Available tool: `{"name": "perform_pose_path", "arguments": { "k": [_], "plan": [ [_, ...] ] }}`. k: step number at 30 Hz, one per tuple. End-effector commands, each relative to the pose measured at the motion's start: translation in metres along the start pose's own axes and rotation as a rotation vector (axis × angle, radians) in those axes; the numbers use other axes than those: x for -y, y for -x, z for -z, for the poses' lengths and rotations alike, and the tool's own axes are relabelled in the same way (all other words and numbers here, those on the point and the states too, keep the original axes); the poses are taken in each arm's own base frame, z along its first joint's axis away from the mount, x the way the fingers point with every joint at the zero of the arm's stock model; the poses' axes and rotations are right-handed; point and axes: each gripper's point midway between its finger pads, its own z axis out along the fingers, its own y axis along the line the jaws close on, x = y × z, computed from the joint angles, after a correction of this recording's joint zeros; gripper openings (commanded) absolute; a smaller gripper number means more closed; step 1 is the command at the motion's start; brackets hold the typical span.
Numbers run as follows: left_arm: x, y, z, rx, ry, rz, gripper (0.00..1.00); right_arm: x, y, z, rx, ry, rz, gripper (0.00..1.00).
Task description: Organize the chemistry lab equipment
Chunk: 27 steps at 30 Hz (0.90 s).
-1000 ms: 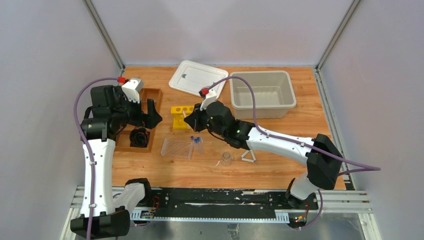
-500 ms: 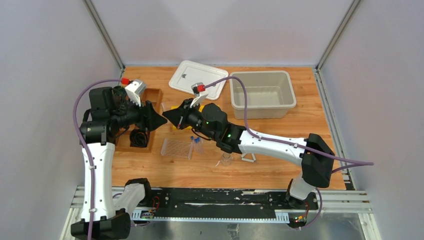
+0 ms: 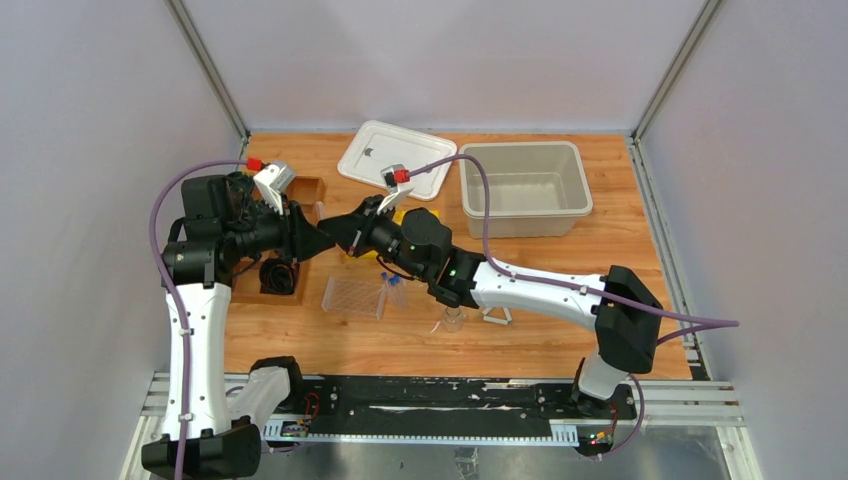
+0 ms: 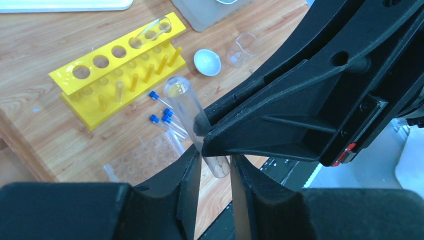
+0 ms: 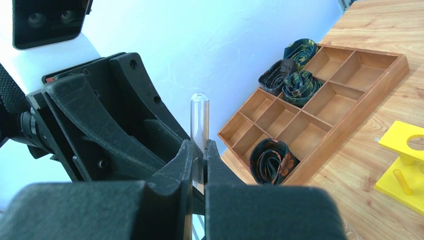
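Right pincer [image 5: 198, 146] is clamped on a clear test tube [image 5: 199, 112], tip sticking out past the fingers toward the left arm. Left pincer [image 4: 216, 161] has its 2 fingers either side of the tube's end. The gap looks tiny, but I can't tell if they're pressing on the glass. Tube is up in the air over the worktop [image 3: 560, 345], btwn the wooden tray [image 5: 320, 97] and the yellow rack [image 4: 109, 56]. Below: a 2nd tube [image 4: 155, 30] leaning in the yellow rack's end hole, blue-capped tubes [image 4: 167, 117] beside a clear rack [image 4: 145, 157], and a white dome [image 4: 207, 61] near a beaker [image 4: 241, 47].
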Motion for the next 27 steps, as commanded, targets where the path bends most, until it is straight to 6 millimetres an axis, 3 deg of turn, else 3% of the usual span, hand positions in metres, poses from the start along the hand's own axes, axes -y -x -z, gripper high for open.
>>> {"name": "perform_pose_path", "arguments": {
  "k": [1, 3, 5, 8, 10, 12, 21, 27],
  "plan": [
    [-0.001, 0.0, -0.001, 0.001, -0.008, 0.007, 0.27, -0.028, 0.018, -0.004, 0.067, 0.067, -0.03, 0.0],
    [-0.002, -0.001, -0.001, 0.0, -0.001, 0.004, 0.2, -0.024, 0.018, -0.003, 0.073, 0.05, -0.029, 0.08],
    [-0.004, -0.001, 0.0, -0.001, 0.01, -0.007, 0.12, -0.015, 0.017, -0.001, 0.057, 0.006, -0.015, 0.24],
    [-0.006, 0.0, 0.001, 0.002, 0.032, -0.033, 0.08, 0.005, 0.015, -0.003, -0.025, -0.079, 0.01, 0.4],
    [-0.008, -0.001, 0.002, 0.003, 0.043, -0.046, 0.07, 0.016, 0.014, -0.007, -0.096, -0.104, 0.009, 0.45],
    [-0.01, -0.002, 0.002, -0.002, 0.052, -0.048, 0.06, 0.023, 0.013, -0.008, -0.142, -0.104, 0.012, 0.46],
    [-0.013, -0.005, 0.001, -0.01, 0.056, -0.055, 0.04, 0.014, 0.008, -0.021, -0.377, -0.025, 0.098, 0.44],
    [-0.015, -0.005, 0.002, -0.011, 0.07, -0.068, 0.04, 0.013, 0.009, -0.015, -0.405, -0.015, 0.114, 0.3]
  ]
}}
